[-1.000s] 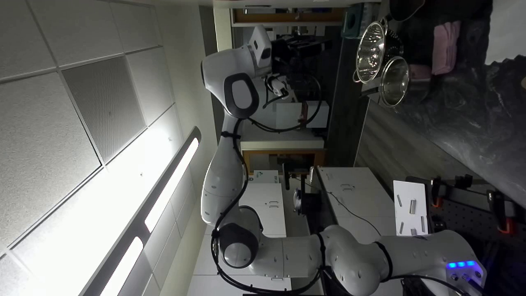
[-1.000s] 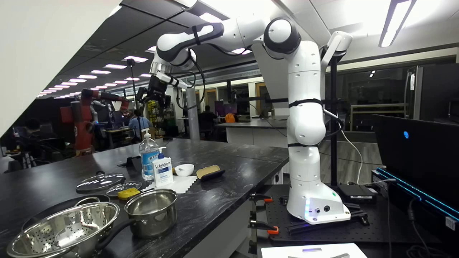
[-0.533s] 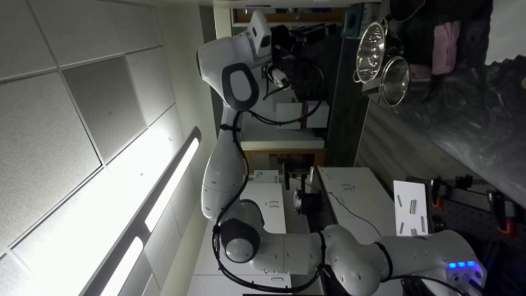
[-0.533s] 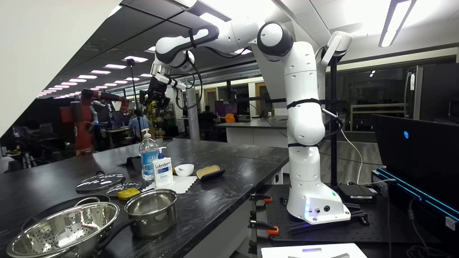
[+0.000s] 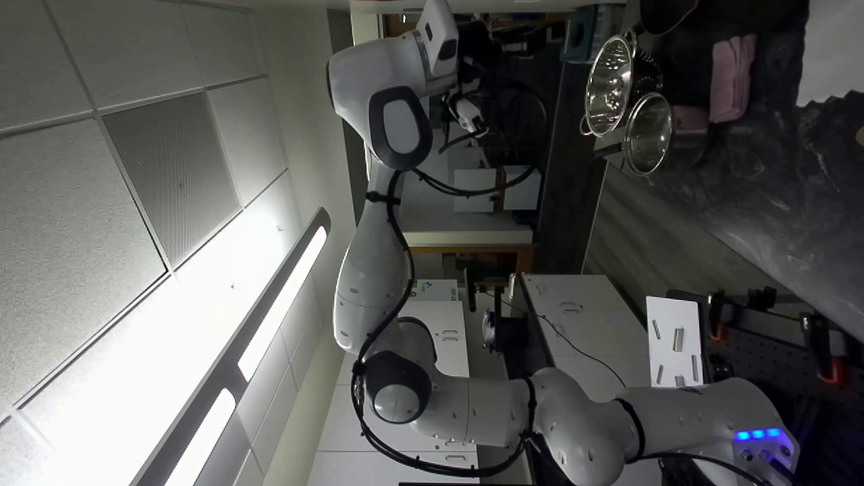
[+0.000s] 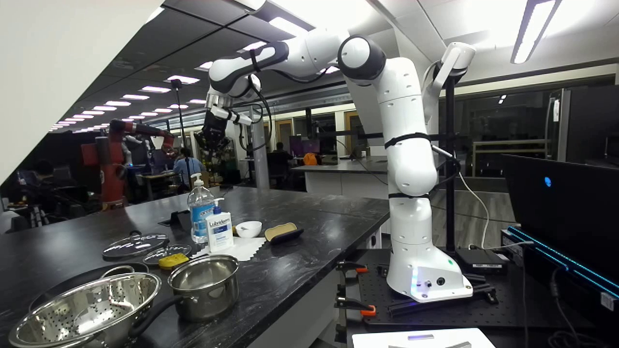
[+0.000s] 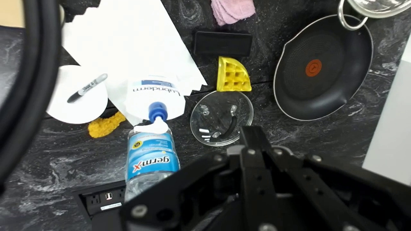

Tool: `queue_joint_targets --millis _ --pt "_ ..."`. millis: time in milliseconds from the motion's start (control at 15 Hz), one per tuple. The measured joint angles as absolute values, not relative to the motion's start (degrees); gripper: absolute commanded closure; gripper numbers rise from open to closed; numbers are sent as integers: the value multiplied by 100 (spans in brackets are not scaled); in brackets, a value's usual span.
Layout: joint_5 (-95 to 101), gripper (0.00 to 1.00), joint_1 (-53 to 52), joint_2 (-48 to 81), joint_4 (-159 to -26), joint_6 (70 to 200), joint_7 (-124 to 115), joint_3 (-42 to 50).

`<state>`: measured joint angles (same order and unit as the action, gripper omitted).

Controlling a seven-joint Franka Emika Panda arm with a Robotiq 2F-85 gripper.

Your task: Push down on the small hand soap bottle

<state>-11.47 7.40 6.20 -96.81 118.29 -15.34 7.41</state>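
in the wrist view the gripper (image 7: 257, 136) is clenched, its two fingers (image 7: 252, 160) together with nothing visible between them, likely so that they make one blunt end for pressing. the small bottle (image 7: 155, 93) stands off to the left in that view, its white pump (image 7: 154, 127) not under the fingertips, so a sideways shift seems needed before any push down. the paper (image 7: 125, 41) under it may be there to catch drips. the big bottle (image 7: 152, 160) is just beside it, near enough that the wrong pump could get pressed; whether the two touch cannot be told. a marker (image 7: 86, 88) lies across the bowl (image 7: 77, 112). in an exterior view the arm (image 6: 312, 50) reaches out over the counter (image 6: 309, 208) and the gripper points down, well above both bottles, which seems to leave height for a straight descent. the small bottle is upright there; a push off centre could tip it. in an exterior view the bottles are out of frame, the gripper is too dark to judge, and the pot (image 5: 648, 135) and colander (image 5: 611, 88) sit close together.
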Motion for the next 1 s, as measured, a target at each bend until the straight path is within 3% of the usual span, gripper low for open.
queue_joint_targets --millis 1000 --pt "-1034 100 777 1437 -8675 11425 -1514 771"
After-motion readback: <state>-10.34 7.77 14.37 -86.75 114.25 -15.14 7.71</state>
